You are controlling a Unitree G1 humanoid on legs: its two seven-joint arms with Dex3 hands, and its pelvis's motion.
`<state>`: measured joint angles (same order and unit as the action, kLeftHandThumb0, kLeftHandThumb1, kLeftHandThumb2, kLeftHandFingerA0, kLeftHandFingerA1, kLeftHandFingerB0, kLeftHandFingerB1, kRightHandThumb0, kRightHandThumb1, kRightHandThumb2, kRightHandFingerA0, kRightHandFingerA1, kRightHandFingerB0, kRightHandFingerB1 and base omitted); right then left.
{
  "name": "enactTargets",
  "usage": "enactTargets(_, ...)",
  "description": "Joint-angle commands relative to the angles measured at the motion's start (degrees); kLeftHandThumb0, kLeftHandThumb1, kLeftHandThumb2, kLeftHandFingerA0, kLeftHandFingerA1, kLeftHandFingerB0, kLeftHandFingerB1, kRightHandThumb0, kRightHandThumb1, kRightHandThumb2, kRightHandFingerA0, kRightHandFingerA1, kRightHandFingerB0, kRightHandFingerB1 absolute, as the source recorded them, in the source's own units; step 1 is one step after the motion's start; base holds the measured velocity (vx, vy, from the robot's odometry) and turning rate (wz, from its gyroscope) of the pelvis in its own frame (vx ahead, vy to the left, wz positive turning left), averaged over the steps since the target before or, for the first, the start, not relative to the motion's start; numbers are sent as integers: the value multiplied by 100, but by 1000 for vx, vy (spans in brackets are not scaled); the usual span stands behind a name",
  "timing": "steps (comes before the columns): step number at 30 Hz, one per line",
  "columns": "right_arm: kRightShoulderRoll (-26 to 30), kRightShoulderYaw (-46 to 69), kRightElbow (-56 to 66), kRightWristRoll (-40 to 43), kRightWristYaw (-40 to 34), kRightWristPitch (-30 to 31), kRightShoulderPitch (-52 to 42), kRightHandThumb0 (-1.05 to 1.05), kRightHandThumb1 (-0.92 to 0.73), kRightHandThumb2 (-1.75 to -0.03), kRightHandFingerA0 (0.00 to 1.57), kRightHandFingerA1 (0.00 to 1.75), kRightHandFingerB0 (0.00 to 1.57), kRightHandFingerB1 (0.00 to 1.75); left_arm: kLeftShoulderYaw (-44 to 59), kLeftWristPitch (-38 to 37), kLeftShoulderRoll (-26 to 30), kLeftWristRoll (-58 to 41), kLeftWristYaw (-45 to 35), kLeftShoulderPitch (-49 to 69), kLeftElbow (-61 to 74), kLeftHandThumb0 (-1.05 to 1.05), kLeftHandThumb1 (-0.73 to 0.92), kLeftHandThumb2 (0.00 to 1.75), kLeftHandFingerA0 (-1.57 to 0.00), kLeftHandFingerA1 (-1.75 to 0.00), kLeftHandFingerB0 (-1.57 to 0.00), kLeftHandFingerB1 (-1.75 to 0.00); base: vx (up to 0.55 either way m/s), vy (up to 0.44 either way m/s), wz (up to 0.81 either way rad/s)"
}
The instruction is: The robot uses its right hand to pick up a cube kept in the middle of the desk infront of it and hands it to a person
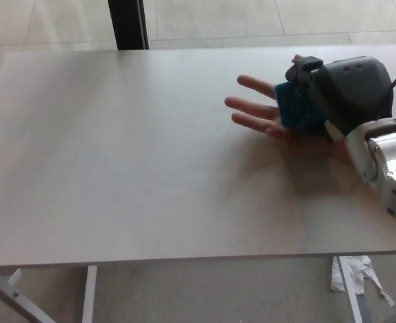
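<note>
Head view, nearest first: the counter (117,168) spreads pale and bare toward the robot, with a scrap of white paper (356,272) on the floor below its front right corner. Farther in, the silver forearm runs up from the right edge to the right hand (333,97), whose black fingers (304,67) are closed around the blue cube (293,108), one finger hooked over its top; the cube sits clamped at the fingers' left side, facing the counter's middle. Directly beneath and just beyond the fingers lies a person's hand (265,114), palm up and flat, its own fingertips reaching leftward past the cube. The cube appears to be touching or just above that palm, though contact cannot be told for certain. It looks roughly equal on all sides, so no long axis matters. The left hand does not show, so the right is the only one near. The handover seems almost complete: the coming move turns on the palm lying straight below the fingers, so spreading them should drop the cube into it.
</note>
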<state>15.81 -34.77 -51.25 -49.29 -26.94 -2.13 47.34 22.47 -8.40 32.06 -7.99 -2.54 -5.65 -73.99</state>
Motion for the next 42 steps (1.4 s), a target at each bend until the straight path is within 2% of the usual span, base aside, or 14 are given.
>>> enactTargets(1, 164, -336, -73, -467, 644, 652, 128, -49, -47, -85, 86, 124, 79, 85, 26, -62, 38, -5, 46, 31, -12, -105, 80, 84, -61, -145, -13, -145, 0, 0, 0)
enactTargets(2, 162, -401, -41, -494, 922, 757, 174, -36, -61, -61, 66, 140, 75, 58, 16, -107, 32, 7, 57, 62, 5, -105, 81, 83, -60, -144, -13, -146, 0, 0, 0)
enactTargets(3, 184, -431, 65, -491, 1224, 837, 195, -37, -63, -60, 60, 130, 61, 41, 20, -110, 28, 2, 60, 65, 12, -105, 81, 83, -59, -144, -15, -146, 0, 0, 0)
enactTargets(4, 196, -453, 181, -499, 1480, 930, 205, -52, -56, -57, 35, 58, 40, 32, 31, -110, 29, -10, 41, 74, 11, -105, 81, 83, -55, -146, -10, -146, 0, 0, 0)
enactTargets(6, 189, -481, 301, -514, 1704, 1039, 197, -52, -56, -57, 35, 58, 40, 32, 48, -112, 38, -26, 8, 104, 4, -105, 81, 83, -55, -146, -10, -146, 0, 0, 0)
enactTargets(7, 210, -484, 518, -513, 2020, 1137, 204, -70, -42, -81, 1, 33, 12, 42, 30, -98, 35, -6, 26, 118, 0, -105, 81, 84, -50, -148, -8, -141, 0, 0, 0)
enactTargets(9, 218, -422, 734, -435, 2255, 1207, 164, -82, -47, -85, 0, 15, 9, 31, 26, -126, 16, 5, 65, 147, -4, -105, 82, 82, -53, -151, -18, -126, 0, 0, 0)
enactTargets(10, 226, -408, 866, -429, 2372, 1253, 135, -93, -56, -87, 0, 3, 12, 23, -26, -138, 20, 57, 71, 183, 6, -105, 84, 83, -57, -143, -9, -141, 0, 0, 0)
enactTargets(13, 256, -342, 1072, -370, 2542, 1286, 109, -83, -45, -88, 0, 19, 0, 20, 20, -174, 8, 2, 12, 226, 22, -105, 82, 85, -51, -148, -10, -149, 0, 0, 0)
enactTargets(27, 1637, 674, 4421, 112, 4456, 1376, -422, -95, -56, -94, 0, 11, 0, 0, 63, -166, 0, -32, 36, 301, 21, -105, 84, 83, -56, -146, -7, -140, 0, 0, 0)
enactTargets(32, 2468, 2517, 6885, 1018, 4666, 1422, -1796, -94, -55, -90, 0, 8, 9, 12, 106, -85, 18, -74, 64, 279, 13, -105, 83, 82, -59, -150, -18, -127, 0, 0, 0)
enactTargets(35, 2501, 4009, 7875, 1275, 4226, 1020, -2865, -86, -50, -92, 0, 19, 5, 33, 112, -112, 33, -75, 52, 299, 15, -105, 83, 83, -61, -144, -6, -142, 0, 0, 0)
enactTargets(36, 2432, 4541, 8178, 1282, 4137, 901, -3216, -86, -64, -60, 0, 36, 11, 30, 139, -99, 41, -105, 26, 295, 14, -105, 81, 83, -58, -144, -3, -142, 0, 0, 0)
enactTargets(42, 1691, 7561, 9050, 2138, 4131, 356, -4860, -65, -65, -61, 41, 40, 43, 33, 207, -112, 56, -172, -36, 354, 20, -105, 84, 81, -59, -142, -1, -145, 0, 0, 0)
